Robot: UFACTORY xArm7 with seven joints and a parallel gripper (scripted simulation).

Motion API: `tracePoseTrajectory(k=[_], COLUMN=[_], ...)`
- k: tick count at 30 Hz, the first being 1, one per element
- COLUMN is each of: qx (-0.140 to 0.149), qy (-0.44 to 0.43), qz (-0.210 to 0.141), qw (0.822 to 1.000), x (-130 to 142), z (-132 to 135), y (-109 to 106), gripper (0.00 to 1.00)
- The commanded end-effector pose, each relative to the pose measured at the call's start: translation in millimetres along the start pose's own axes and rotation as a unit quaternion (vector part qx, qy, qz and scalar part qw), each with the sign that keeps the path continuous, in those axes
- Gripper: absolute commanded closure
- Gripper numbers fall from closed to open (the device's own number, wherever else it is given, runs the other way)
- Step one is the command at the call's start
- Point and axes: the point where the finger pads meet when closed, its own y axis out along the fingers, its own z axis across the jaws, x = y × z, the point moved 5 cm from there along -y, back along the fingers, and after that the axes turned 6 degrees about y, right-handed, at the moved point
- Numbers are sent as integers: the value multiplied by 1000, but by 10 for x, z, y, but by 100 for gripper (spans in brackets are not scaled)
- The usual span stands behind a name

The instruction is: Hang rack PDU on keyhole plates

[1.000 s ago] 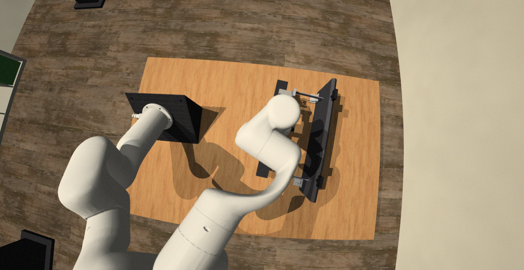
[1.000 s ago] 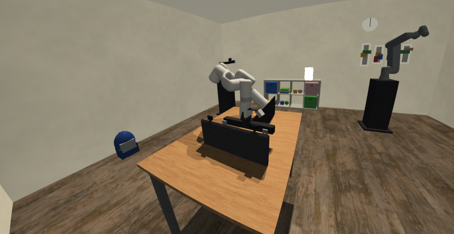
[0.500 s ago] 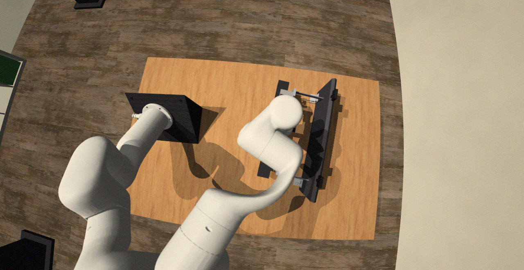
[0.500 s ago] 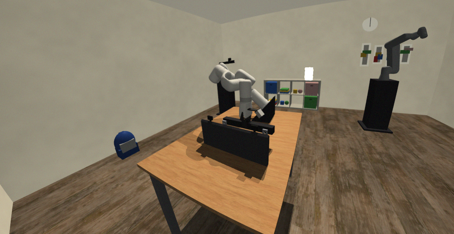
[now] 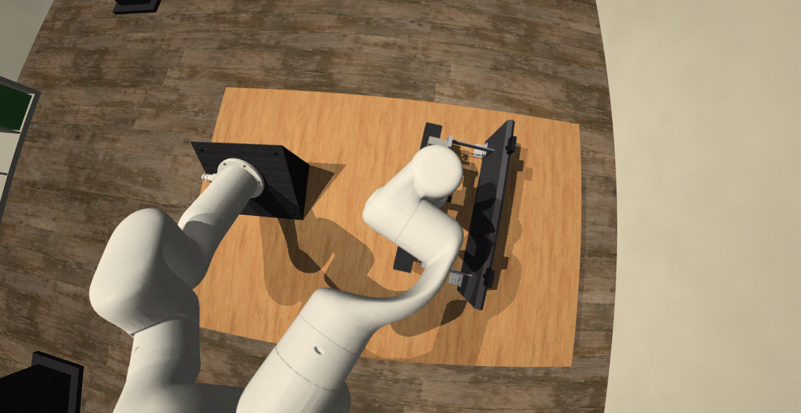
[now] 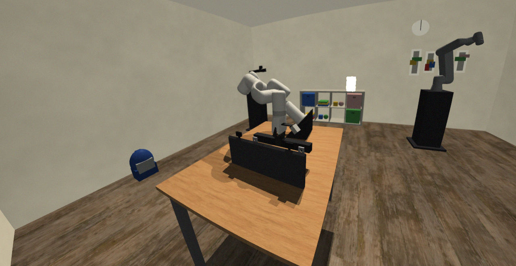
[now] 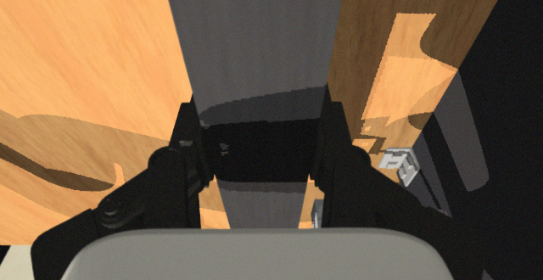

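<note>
The rack PDU (image 5: 403, 258) (image 6: 301, 144) (image 7: 254, 38) is a long dark bar. My gripper (image 6: 279, 131) (image 7: 261, 97) is shut on its middle and holds it off the table, roughly parallel to the upright dark back panel (image 5: 487, 225) (image 6: 267, 161) and close in front of it. In the top view my wrist hides the gripper. Two small grey keyhole plates stand out from the panel's top, one (image 5: 477, 151) (image 6: 255, 139) near each end, the other (image 5: 456, 278) (image 6: 300, 149) (image 7: 399, 163) beside the bar. The buttons on the PDU's back are hidden.
The wooden table (image 5: 336, 119) (image 6: 230, 206) carries the panel and my black wedge-shaped base mount (image 5: 263, 178). A shelf with coloured boxes (image 6: 331, 107), a second arm on a black pedestal (image 6: 431, 120) and a blue object (image 6: 143, 164) on the floor stand away from the table.
</note>
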Motion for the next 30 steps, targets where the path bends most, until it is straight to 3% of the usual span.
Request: tracePoseTrajectory(k=[1,30], qx=[2,2], qy=[0,0], qz=[2,2], qw=[1000,1000], x=[-11,-17], z=[6,66], y=[-26,-28], gripper=[100,100])
